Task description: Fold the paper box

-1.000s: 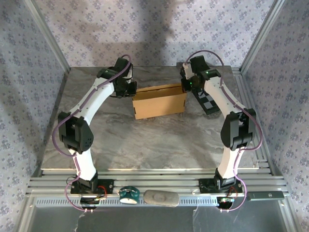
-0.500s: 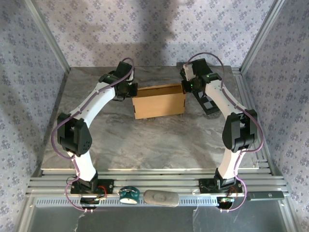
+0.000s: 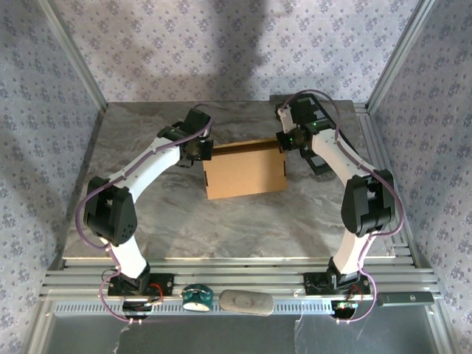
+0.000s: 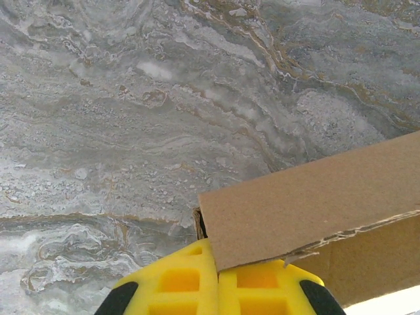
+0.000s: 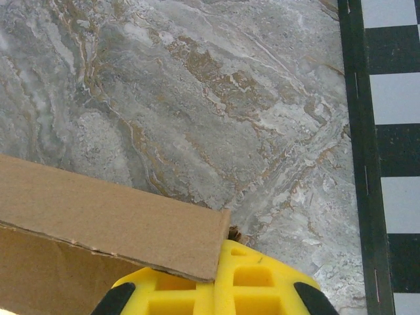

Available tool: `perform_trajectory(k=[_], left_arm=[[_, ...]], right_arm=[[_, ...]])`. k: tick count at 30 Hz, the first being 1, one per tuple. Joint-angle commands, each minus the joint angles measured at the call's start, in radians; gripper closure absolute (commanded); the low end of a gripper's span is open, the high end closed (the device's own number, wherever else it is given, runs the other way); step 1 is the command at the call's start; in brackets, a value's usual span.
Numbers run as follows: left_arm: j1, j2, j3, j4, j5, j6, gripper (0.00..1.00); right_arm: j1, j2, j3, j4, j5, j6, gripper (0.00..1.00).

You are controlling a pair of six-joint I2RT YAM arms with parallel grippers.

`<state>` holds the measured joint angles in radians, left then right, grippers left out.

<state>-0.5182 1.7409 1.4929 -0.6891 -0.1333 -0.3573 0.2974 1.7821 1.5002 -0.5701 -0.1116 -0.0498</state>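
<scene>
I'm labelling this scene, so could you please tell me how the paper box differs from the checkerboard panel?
The paper box is plain brown cardboard; the checkerboard panel is black-and-white squares. The box stands mid-table with raised walls; the panel lies flat at the right, partly under the right arm. Both rest on the marble table.

Floral-papered walls around marbled table

marble tabletop; checkerboard panel lying flat at right side
</scene>
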Motion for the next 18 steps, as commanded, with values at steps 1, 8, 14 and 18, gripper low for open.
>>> perform_trajectory(k=[1,8,14,18], left_arm=[[-0.029,-0.001,-0.024,0.045,0.035,0.014,1.0],[-0.029,0.004,-0.034,0.055,0.04,0.001,1.0],[-0.028,0.005,-0.038,0.064,0.032,-0.003,1.0],[-0.031,0.002,-0.045,0.069,0.029,-0.005,1.0]], right_arm=[[0.049,-0.027,-0.024,0.037,-0.057,-0.022,1.0],[0.059,-0.031,-0.032,0.043,-0.059,-0.012,0.99],[0.061,-0.044,-0.019,0.028,-0.067,-0.004,0.89],[0.063,-0.065,-0.012,0.019,-0.075,0.0,0.76]])
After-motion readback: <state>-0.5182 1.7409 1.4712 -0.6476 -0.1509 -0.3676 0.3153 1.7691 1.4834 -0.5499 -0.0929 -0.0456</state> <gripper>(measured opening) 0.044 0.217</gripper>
